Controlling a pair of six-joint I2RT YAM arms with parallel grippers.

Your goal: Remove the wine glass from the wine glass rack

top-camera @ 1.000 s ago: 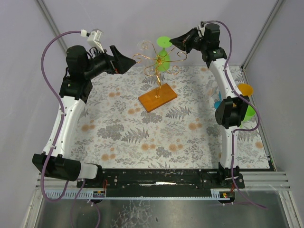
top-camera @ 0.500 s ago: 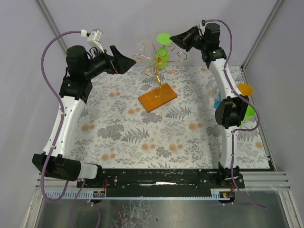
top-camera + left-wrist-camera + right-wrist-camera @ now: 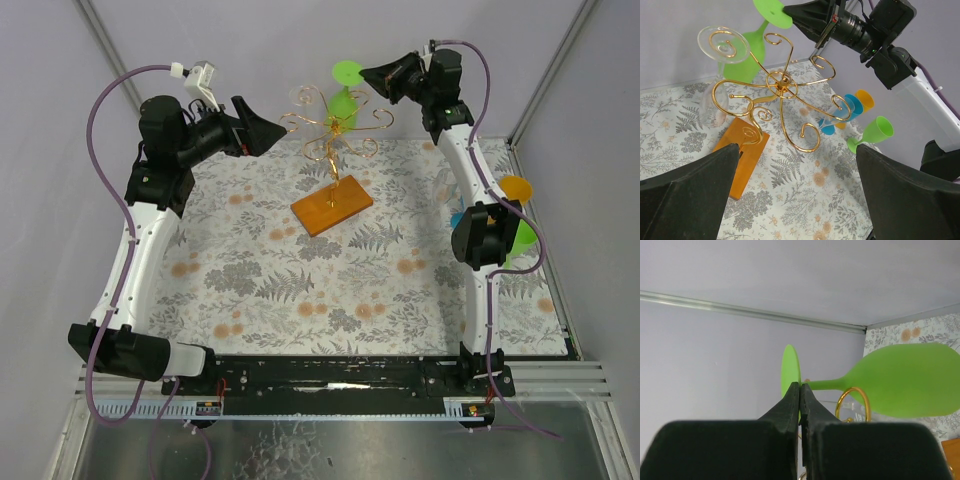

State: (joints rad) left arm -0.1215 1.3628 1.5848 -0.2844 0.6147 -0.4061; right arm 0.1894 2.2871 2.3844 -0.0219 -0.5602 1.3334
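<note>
The gold wire wine glass rack [image 3: 330, 135] stands on its orange base [image 3: 331, 207] at the back middle of the table. My right gripper [image 3: 366, 75] is shut on the foot rim of a green wine glass [image 3: 343, 103], held upside down at the rack's far side. The right wrist view shows the jaws [image 3: 800, 385] pinching the green disc, with the bowl [image 3: 905, 380] next to a gold curl. A clear wine glass [image 3: 300, 96] hangs on the rack's left arm. My left gripper [image 3: 268, 131] is open and empty, left of the rack [image 3: 782, 87].
Orange [image 3: 517, 187], blue [image 3: 458, 218] and green [image 3: 522, 238] plastic glasses lie at the table's right edge beside the right arm. The frame posts and purple walls close in the back corners. The floral mat [image 3: 330, 290] covers the table.
My right gripper has carried the green wine glass up and toward the back wall, away from the rack's centre. The left arm has not moved.
</note>
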